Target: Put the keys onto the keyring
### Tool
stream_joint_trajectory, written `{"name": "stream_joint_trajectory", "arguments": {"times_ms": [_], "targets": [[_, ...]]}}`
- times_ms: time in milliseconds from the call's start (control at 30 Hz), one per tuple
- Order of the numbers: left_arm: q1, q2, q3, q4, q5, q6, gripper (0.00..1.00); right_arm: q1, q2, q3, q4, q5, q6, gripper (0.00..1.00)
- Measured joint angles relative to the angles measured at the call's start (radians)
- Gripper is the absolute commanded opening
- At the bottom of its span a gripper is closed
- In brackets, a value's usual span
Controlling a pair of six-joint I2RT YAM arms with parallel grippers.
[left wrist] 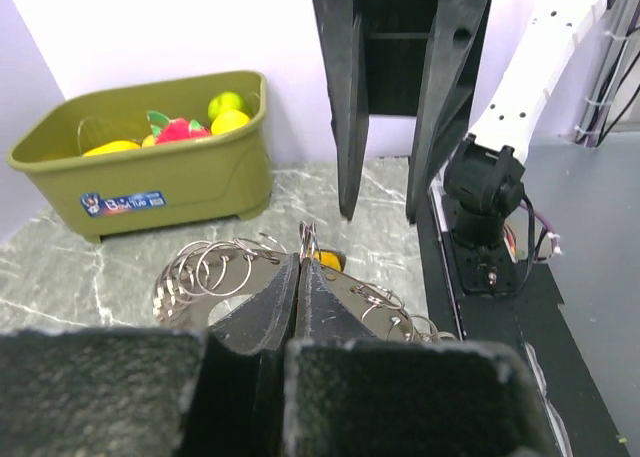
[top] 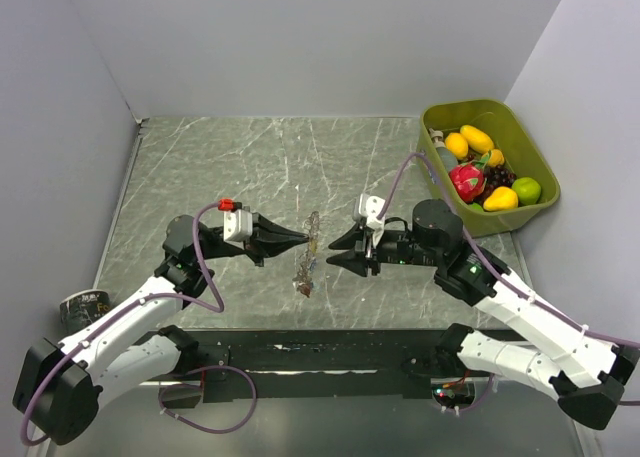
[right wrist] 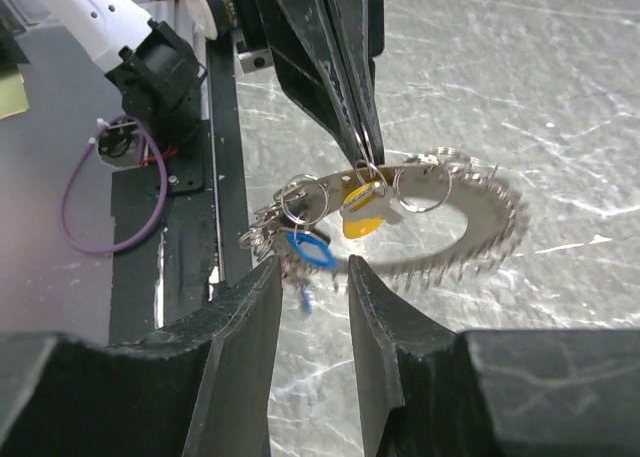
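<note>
Left gripper [top: 303,239]: clenched on keyring [top: 309,257], its long axis running near to far. Right gripper [top: 331,253]: released, just right of it, facing the hanging keys [right wrist: 358,221].

The keyring [right wrist: 478,199] is shiny bare metal. The keys [right wrist: 360,223] have glossy yellow and blue plastic heads. The left claw [top: 302,239] and right claw [top: 338,253] are matt black plastic. The bench [top: 220,167] is smooth, veined and faintly glossy.

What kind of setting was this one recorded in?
Most likely a lab robot test cell, not a home. Plain white wall panels box in a marble-patterned table. A left arm and right arm are bolted at its near edge, and an olive-green bin holds toy-looking fruit.
</note>
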Motion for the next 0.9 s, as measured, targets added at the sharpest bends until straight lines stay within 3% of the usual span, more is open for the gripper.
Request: {"name": "stream_joint_trajectory", "arguments": {"times_ms": [167,667,833,900], "targets": [[0.005,0.001,0.000,0.027,0.000,-0.023,0.01,0.000,0.032,0.000,0.032,-0.007,0.033,0.51],[0.005,0.004,0.000,0.025,0.018,-0.026,0.01,0.000,0.103,0.000,0.124,-0.006,0.122,0.53],[0.006,0.010,0.000,0.020,0.026,-0.026,0.01,0.000,0.117,0.000,0.144,-0.010,0.137,0.51],[0.006,0.010,0.000,0.019,0.026,-0.026,0.01,0.000,0.124,0.000,0.149,-0.013,0.143,0.44]]}}
